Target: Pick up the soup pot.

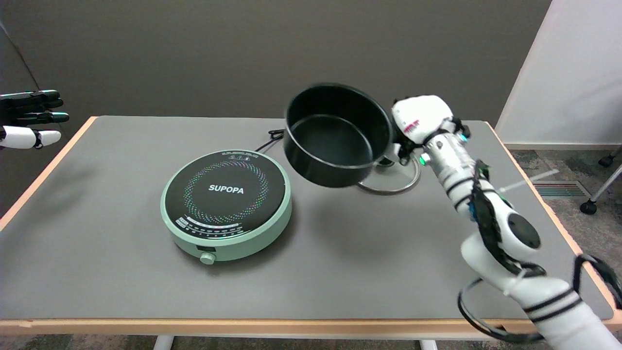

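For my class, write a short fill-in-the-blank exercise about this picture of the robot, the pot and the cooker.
1. The right hand holds the black soup pot ____ the table.
2. The pot is ____ inside.
3. The green cooker bears the word ____.
4. A glass lid lies on the table, partly hidden behind the ____.

Missing words: above; empty; SUPOPA; pot

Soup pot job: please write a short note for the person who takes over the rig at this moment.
Right hand: holds the soup pot at its right side.
Soup pot: in the air, tilted, off the table, right of the green cooker. A glass lid lies on the table below it.
Done: the pot is lifted.
Left: probably only to keep it steady.
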Robot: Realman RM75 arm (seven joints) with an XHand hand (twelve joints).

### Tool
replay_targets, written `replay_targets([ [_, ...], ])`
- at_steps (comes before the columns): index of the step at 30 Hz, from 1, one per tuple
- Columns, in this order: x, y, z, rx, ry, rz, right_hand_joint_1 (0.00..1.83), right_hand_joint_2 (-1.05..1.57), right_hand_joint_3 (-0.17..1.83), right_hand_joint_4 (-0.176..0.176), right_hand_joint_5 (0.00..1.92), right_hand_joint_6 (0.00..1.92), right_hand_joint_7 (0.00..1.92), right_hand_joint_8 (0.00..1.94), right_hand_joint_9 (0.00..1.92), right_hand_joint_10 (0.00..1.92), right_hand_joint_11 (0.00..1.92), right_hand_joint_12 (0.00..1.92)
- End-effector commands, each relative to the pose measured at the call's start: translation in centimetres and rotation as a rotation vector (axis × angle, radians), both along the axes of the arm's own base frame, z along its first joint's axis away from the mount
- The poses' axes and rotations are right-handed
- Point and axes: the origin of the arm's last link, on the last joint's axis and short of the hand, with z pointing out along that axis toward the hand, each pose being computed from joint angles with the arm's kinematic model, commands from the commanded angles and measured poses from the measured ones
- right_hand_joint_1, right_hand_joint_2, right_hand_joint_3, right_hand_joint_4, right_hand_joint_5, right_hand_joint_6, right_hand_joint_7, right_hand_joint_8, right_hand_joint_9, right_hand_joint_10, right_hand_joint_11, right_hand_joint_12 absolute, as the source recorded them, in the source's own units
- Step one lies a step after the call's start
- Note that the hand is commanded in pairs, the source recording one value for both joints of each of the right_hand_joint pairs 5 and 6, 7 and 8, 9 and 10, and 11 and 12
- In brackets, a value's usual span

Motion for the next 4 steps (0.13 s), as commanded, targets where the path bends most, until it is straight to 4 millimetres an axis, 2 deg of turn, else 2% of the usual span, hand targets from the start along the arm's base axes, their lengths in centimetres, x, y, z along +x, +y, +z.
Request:
replay_targets([
  [1, 3.6, -8.2, -7.4, 0.135, -0.043, 0.003, 0.89, 1.21, 0.98, -0.088, 1.72, 1.72, 1.72, 1.72, 1.72, 1.72, 1.72, 1.72],
  [4, 3.7, -9.2, -9.6, 0.162, -0.044, -0.011, 0.89, 1.23, 0.98, -0.088, 1.73, 1.73, 1.73, 1.73, 1.73, 1.73, 1.73, 1.73],
])
